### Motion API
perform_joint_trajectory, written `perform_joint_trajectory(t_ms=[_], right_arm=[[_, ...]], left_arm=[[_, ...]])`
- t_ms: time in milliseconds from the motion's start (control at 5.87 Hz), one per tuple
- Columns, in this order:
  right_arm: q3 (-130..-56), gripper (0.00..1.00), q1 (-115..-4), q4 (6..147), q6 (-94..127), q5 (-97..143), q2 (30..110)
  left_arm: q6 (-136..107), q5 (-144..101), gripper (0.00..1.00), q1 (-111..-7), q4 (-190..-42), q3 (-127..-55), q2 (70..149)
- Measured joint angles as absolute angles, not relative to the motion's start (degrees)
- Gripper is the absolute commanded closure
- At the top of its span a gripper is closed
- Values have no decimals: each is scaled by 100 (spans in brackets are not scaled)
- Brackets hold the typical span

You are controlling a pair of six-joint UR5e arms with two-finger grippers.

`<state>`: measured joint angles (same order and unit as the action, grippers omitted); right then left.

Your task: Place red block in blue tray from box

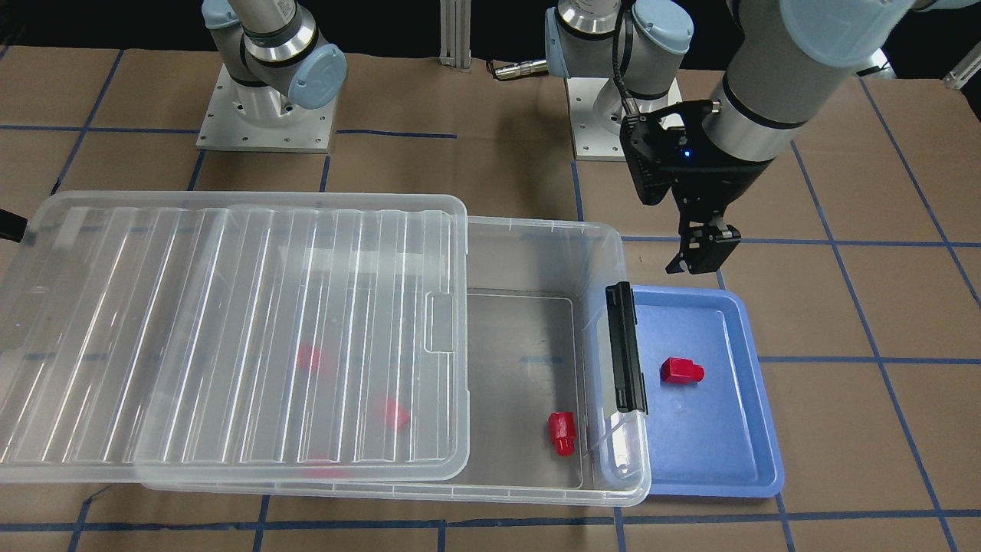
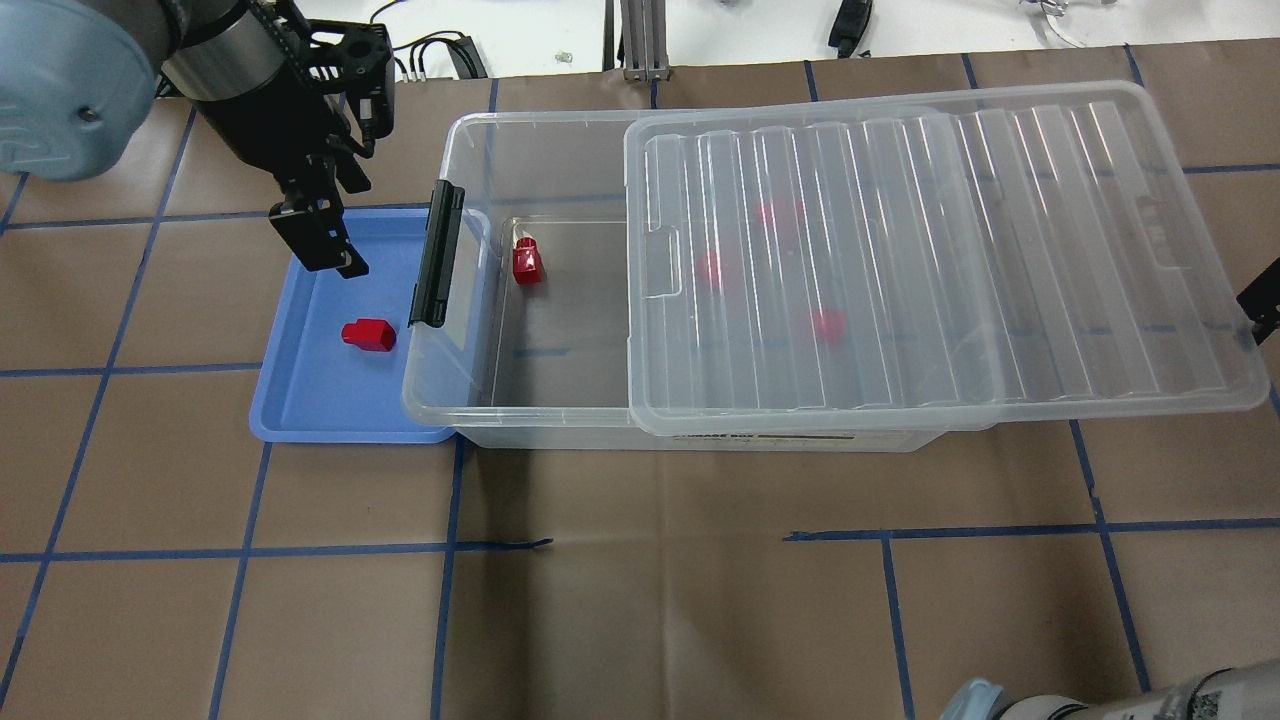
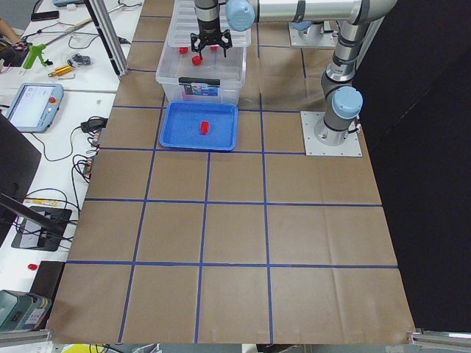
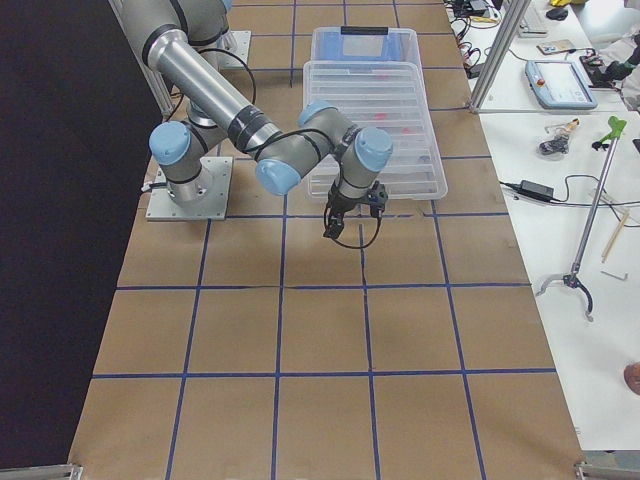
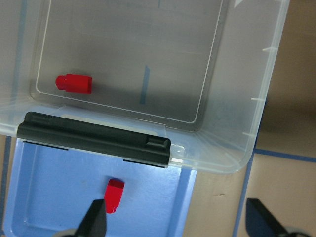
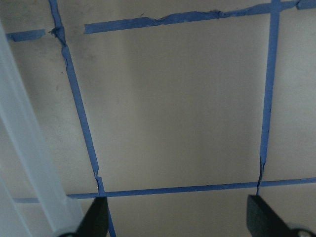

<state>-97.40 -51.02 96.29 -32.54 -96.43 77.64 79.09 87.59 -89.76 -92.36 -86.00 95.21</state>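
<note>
One red block (image 1: 680, 371) lies on its side in the blue tray (image 1: 713, 445), which sits against the latch end of the clear box (image 1: 536, 230). Another red block (image 1: 562, 432) lies in the uncovered end of the box, near the black latch (image 1: 627, 349). Three more red blocks show blurred under the ribbed lid (image 1: 191, 322). My left gripper (image 1: 701, 253) hangs above the tray's edge, open and empty; its wrist view shows the tray block (image 5: 114, 195) and the box block (image 5: 74, 83). My right gripper (image 6: 177, 217) is open and empty over bare table.
The lid (image 2: 900, 250) is slid sideways and overhangs the box's far end, covering most of it. The box rim overlaps the tray's edge (image 2: 330, 400). Brown table paper with blue tape lines surrounds them. Both arm bases stand at the table's back.
</note>
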Motion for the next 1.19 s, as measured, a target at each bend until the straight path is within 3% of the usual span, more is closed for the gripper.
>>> perform_joint_trajectory(t_ms=[1193], right_arm=[[-10002,0,-5472,9572,-2586,-9132,7938]], left_arm=[[269,8919,1,-9085,-8986,-8620,9141]])
